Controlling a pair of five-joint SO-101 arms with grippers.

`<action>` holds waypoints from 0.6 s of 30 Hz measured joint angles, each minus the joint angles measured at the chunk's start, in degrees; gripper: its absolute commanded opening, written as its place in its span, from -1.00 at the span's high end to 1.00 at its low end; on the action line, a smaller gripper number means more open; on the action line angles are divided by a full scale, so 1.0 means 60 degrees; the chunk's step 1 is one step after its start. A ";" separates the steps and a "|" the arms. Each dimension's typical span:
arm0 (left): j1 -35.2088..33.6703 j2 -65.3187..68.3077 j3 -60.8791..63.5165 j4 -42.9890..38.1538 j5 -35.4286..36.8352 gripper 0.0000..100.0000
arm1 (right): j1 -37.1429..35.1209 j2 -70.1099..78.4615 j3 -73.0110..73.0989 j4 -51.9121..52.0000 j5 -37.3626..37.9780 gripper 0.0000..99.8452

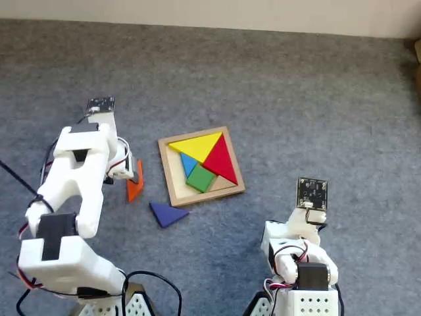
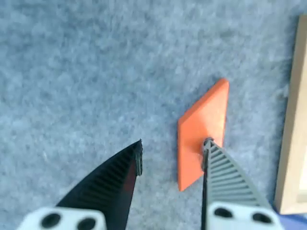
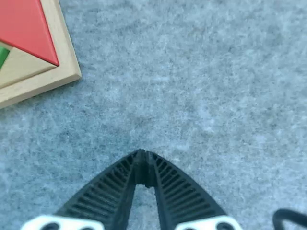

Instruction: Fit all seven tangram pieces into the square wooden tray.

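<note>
Tangram tray: square wooden tray [image 1: 166, 173] lies tilted on the grey carpet [image 1: 296, 99], between the two arms.
Pieces in the tray: yellow triangle [image 1: 197, 145] along the far edge, red triangle [image 1: 222, 161] beside it, small light-blue triangle [image 1: 188, 164] and green square [image 1: 200, 178] below them.
Open space: bare wood [image 1: 225, 185] shows in the tray's near corner, next to the green square and under the red triangle.
Pieces outside: orange parallelogram [image 2: 204, 129] lies flat on the carpet just beside the tray's left rim; dark blue triangle [image 1: 168, 212] lies near the tray's near-left corner, apart from it.
Left gripper: left gripper [image 2: 173, 153] hangs over the carpet with its fingers spread apart; the grey finger's tip is over the orange parallelogram's surface and the black finger [image 2: 136, 158] is over bare carpet beside it.
In the way: from the high view, the left arm's wrist covers part of the orange piece.
Right gripper: right gripper [image 3: 144, 167] has its black fingers pressed together on nothing, over carpet well apart from the tray's corner.
</note>
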 measured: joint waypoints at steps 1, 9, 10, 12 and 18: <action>0.0176 0.0059 -0.0073 0.0015 0.0000 0.59 | 0.0000 0.0000 0.0000 0.0000 0.0000 0.98; 0.1128 0.0322 -0.0278 -0.0059 0.0337 0.59 | 0.0000 0.0000 0.0000 0.0000 0.0000 0.98; 0.1158 0.0352 -0.0322 -0.0044 0.0308 0.59 | 0.0000 0.0000 0.0000 0.0000 0.0000 0.98; 0.1158 0.0381 -0.0396 -0.0015 0.0293 0.59 | 0.0000 0.0000 0.0000 0.0000 0.0000 0.98; 0.1158 0.0410 -0.0440 -0.0015 0.0381 0.72 | 0.0000 0.0000 0.0000 0.0000 0.0000 0.98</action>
